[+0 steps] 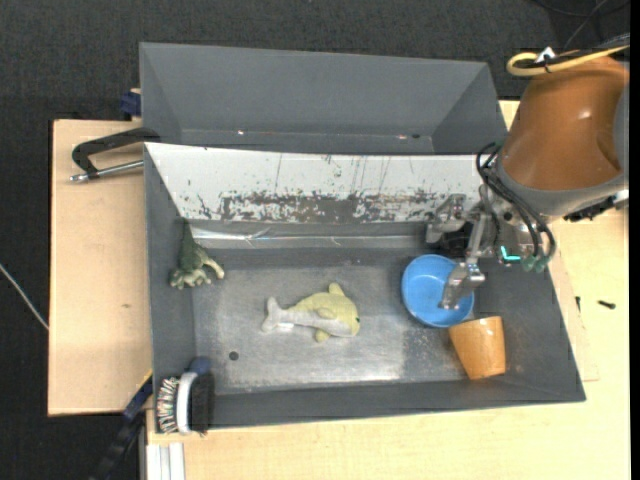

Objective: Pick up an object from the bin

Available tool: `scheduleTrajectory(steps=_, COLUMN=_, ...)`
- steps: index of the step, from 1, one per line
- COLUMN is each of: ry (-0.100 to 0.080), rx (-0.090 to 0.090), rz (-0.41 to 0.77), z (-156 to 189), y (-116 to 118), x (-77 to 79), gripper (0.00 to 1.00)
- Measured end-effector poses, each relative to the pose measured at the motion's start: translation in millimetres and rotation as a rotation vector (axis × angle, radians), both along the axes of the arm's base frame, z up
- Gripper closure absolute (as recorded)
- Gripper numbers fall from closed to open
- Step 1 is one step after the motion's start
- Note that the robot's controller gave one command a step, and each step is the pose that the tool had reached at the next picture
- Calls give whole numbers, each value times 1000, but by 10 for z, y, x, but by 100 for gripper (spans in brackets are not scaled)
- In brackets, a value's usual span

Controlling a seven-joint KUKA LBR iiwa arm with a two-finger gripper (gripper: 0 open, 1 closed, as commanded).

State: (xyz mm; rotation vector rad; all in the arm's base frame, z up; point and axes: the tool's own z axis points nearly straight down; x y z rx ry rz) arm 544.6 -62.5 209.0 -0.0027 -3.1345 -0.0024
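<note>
1. Gripper (458, 294) is at the right of the frame, hanging right over the right rim of the blue bowl (428, 290).
2. From my seat I can't tell if it's spread or pinched on that rim. The metal bits all overlap there.
3. The bowl sits right of centre on the bin (380, 366) floor. It's round, smooth plastic, a bit shiny, with the open side up.
4. Orange cup (478, 346) is just below-right of the bowl. It's tapered and plain, and whether the two touch I can't say.
5. Yellow fish toy (318, 314) is mid-frame, well apart from the gripper. It looks soft and rounded, with a pale tail pointing left.
6. Small green dino (195, 266) is by the left wall, knobbly looking.
7. The bin itself is grey metal with a scuffed floor and a scratched back wall.
</note>
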Motion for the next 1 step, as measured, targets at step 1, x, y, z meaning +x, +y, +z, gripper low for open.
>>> scheduleTrajectory(steps=1, ry=-1, rx=0, rz=-11, z=-945, y=9, x=186, gripper=0)
